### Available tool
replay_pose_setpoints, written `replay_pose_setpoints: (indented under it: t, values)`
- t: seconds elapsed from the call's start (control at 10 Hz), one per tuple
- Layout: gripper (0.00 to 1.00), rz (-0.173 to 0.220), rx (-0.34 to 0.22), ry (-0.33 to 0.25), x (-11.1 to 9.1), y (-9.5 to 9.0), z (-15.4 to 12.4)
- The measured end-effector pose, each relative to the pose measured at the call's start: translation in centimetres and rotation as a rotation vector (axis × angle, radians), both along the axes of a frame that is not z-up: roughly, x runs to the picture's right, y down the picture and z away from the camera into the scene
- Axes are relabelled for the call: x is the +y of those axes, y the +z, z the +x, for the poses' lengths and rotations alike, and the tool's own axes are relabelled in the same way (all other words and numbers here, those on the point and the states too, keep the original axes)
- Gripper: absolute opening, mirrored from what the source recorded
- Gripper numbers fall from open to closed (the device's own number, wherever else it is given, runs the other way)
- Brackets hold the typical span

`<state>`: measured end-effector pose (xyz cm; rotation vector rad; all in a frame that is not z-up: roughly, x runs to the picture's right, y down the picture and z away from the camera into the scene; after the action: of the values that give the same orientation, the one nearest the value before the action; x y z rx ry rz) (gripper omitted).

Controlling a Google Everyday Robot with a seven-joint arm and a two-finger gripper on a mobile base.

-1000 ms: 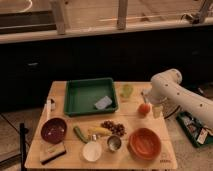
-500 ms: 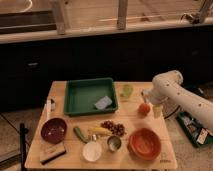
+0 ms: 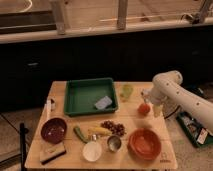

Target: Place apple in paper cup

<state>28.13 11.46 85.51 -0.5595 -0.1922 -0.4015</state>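
Showing the gripper [image 3: 145,100] near the right edge of the table [image 3: 131,111], about midway along that edge, at the end of a white arm [image 3: 175,95] reaching in from the right. Apple [image 3: 144,109] just beside the gripper, toward the table's centre, not under it; whether jaws apart or together, cannot tell. Apple small, round, red-orange and smooth, with no long axis, so judged graspable from any side; far smaller than the orange bowl [image 3: 145,143] by the near right corner. Paper cup [image 3: 92,150] upright at the near edge, a little left of centre, white with a pale mouth facing up, well apart from the apple. Direction from apple to paper cup: toward the near edge and the left edge, diagonally across the table. Metal cup [image 3: 114,143] just beside the paper cup on its right, grapes [image 3: 114,128] and banana [image 3: 99,131] just behind both. Line of travel therefore crowded, judged to call for a lifted carry over these things and a release centred over the white rim, not the shiny one. Mouth of the paper cup judged only somewhat wider than the fruit, leaving little margin.
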Motion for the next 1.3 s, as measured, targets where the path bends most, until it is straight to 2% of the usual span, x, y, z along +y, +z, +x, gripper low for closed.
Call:
replay_pose_setpoints:
  t: [0.7,1.3]
  values:
    - [0.8,-0.025,-0.09,-0.051,0.4,1.7,-1.0]
    - [0.8,-0.048,-0.13,-0.074,1.0,3.0,-2.1]
